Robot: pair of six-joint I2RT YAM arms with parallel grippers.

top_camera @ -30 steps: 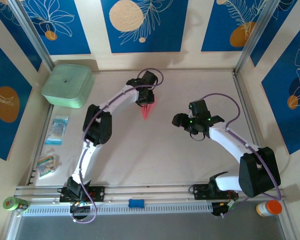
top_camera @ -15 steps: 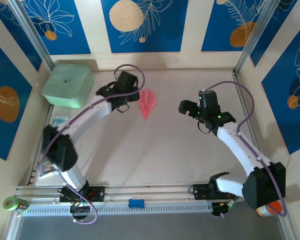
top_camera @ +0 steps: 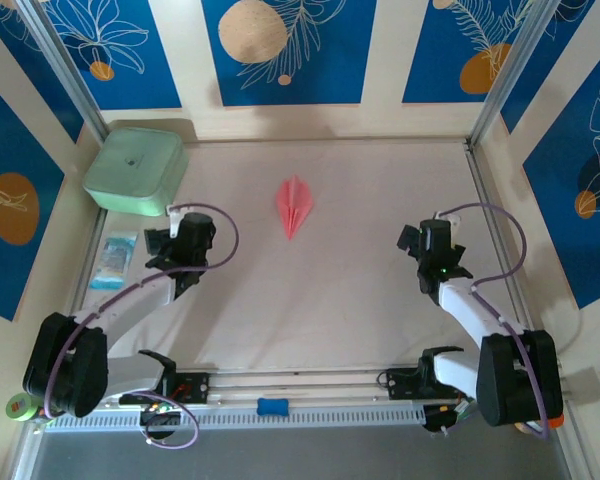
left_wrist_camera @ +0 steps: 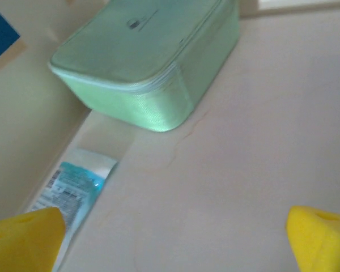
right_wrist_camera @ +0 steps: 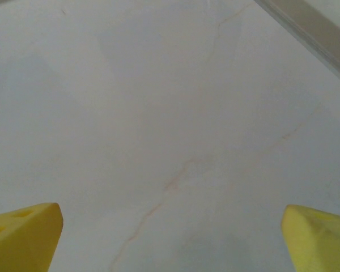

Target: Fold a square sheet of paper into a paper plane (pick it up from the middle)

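My left tool point(left_wrist_camera: 170, 243) and right tool point(right_wrist_camera: 170, 241) both stand wide, holding nothing. The paper plane point(top_camera: 294, 205) lies on the table point(top_camera: 360, 290), upper centre of the overhead frame, tip apparently pointing toward me.

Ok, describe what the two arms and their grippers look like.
Both the left arm and right arm have white links, black joints and a looping purple cable. The grippers' fingers are blunt yellow wedges. A small green light glows on the right wrist.
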